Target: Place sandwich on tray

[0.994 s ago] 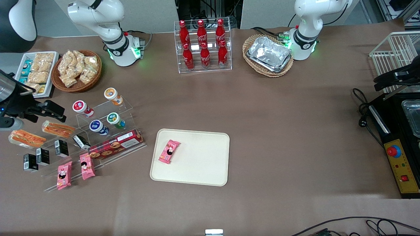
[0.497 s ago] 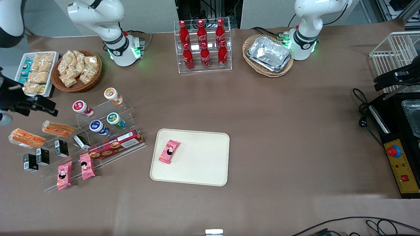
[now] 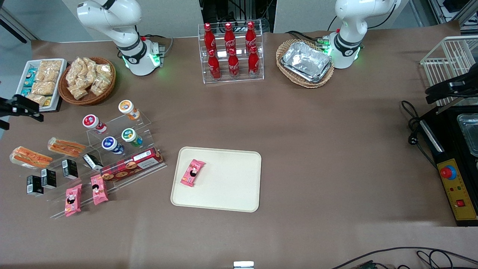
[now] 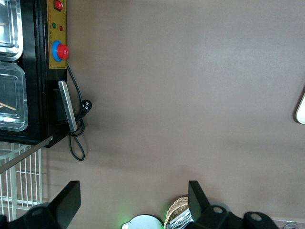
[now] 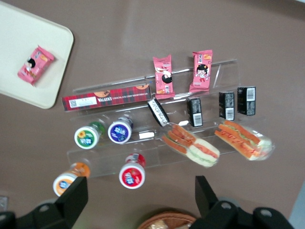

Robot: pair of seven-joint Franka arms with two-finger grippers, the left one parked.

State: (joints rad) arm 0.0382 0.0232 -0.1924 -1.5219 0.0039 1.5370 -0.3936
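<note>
- The wrist view shows the gripper (image 5: 138,200) with fingers spread, high over the rack.
- The front view shows it pulled back toward the table's edge since earlier.
- The sandwich (image 3: 65,147) lies on the rack, well apart from the tray (image 3: 224,183).

Matt cream plastic tray (image 3: 224,186), glossy clear-wrapped sandwich (image 3: 66,147), clear acrylic rack (image 3: 123,123)

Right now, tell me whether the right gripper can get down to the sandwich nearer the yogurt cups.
Probably yes. The gripper hangs open above the display rack, and the sandwich lies uncovered on its clear shelf; only the tilted black carton crowds one end.
</note>
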